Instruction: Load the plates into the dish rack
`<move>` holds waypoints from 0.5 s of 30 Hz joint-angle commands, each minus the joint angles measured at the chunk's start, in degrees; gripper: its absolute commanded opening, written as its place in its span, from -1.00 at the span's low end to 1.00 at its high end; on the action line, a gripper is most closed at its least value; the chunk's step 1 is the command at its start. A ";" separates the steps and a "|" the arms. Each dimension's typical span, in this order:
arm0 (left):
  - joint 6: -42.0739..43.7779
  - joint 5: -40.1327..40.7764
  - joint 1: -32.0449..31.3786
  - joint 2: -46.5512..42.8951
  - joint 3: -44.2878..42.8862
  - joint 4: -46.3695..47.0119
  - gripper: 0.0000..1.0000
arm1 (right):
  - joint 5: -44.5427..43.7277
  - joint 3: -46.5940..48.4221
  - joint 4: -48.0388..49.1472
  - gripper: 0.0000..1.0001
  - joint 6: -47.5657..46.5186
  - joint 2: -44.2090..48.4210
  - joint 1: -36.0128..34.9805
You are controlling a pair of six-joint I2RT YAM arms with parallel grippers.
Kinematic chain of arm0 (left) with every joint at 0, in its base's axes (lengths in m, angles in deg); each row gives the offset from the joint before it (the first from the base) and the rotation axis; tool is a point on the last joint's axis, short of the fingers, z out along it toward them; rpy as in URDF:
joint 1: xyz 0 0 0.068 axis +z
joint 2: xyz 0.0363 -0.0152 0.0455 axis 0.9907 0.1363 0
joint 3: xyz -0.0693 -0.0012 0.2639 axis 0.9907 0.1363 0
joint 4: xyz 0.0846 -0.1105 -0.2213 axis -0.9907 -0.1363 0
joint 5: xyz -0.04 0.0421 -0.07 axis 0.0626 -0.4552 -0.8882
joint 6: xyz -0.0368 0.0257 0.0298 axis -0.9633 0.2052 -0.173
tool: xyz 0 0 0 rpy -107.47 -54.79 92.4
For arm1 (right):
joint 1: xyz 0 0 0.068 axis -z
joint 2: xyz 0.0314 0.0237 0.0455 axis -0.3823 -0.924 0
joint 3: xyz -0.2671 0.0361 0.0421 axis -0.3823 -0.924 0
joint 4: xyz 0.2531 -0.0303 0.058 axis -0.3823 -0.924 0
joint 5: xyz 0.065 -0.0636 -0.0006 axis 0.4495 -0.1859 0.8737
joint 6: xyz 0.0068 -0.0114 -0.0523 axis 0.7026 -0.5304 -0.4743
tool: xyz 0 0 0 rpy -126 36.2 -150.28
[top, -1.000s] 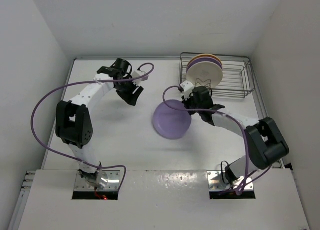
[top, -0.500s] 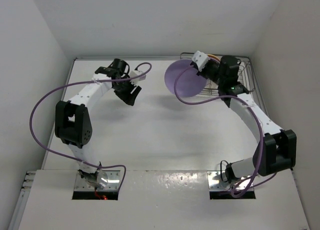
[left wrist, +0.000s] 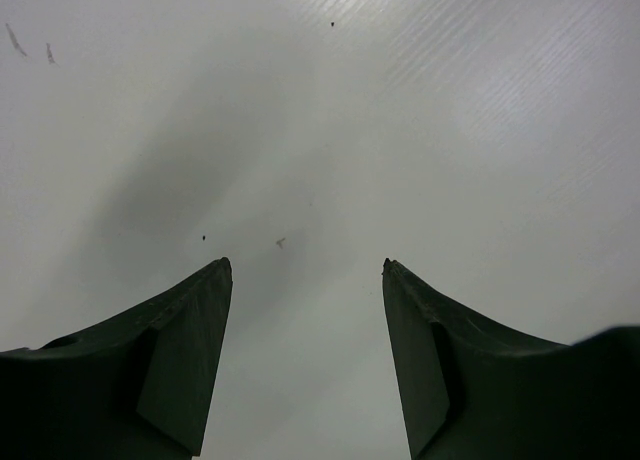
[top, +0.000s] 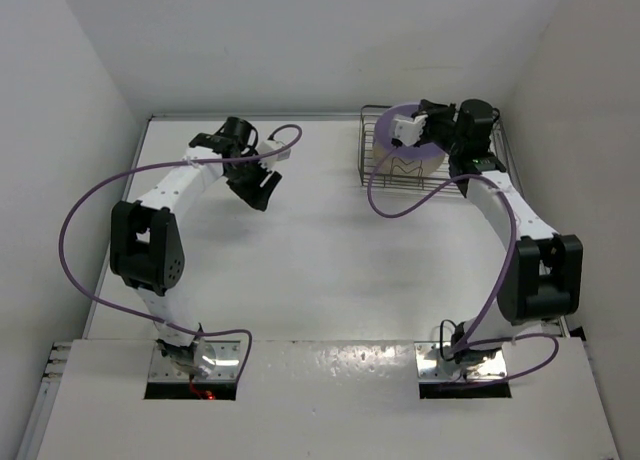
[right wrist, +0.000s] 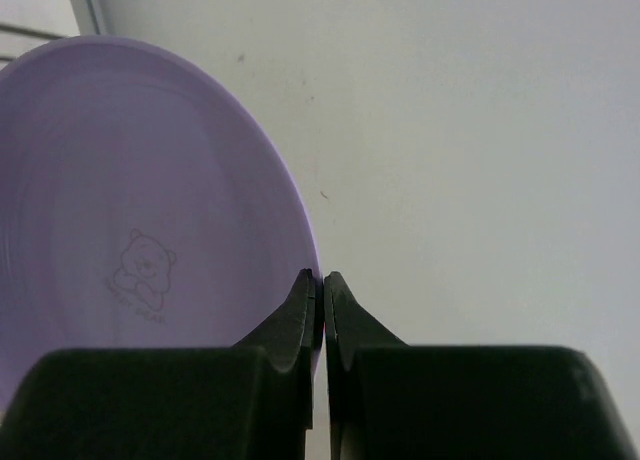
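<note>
Right hand (right wrist: 320, 278) has its two fingers (right wrist: 296, 315) pressed together on the rim of a lavender plate (right wrist: 130, 180). In the wrist view there's basically no gap between them, just the plate edge pinched in there. The plate fills the left side of that view and has a little bear drawing on its face, with white wall behind it on the right. From the top camera the right arm is stretched out to the far right corner, with the right hand (top: 410, 130) over the left end of the dish rack (top: 497, 155). The lavender plate (top: 380, 128) is up on edge there, showing as a purple ring. Right up against it there's a cream plate (top: 388, 156) standing in the rack. Honestly the overhead shot is too small and the hand covers too much, so I can't tell if the lavender one is seated between the wire dividers or just hanging over them, and I can't make out anything behind those two either. The left hand (top: 255, 188) is over at the far left of the bench (top: 330, 280), well apart from the rack. In its own camera the left hand (left wrist: 305, 265) is spread wide with nothing between the fingers, just bare bench (left wrist: 400, 100) with a few specks below.
</note>
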 commanded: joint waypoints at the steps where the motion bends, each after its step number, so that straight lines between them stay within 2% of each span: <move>1: -0.16 0.22 0.73 1.14 -2.13 -0.36 0.33 | 1.12 -0.11 5.03 -1.00 -8.96 -1.53 0.18; 6: 0.37 0.22 0.73 2.37 -3.27 -1.68 0.33 | -0.64 -2.13 12.77 -1.00 -9.40 -4.26 0.54; 15: 0.37 0.22 1.78 3.43 -3.81 -2.21 0.33 | -1.78 -8.99 11.63 -1.00 -12.65 -4.79 0.36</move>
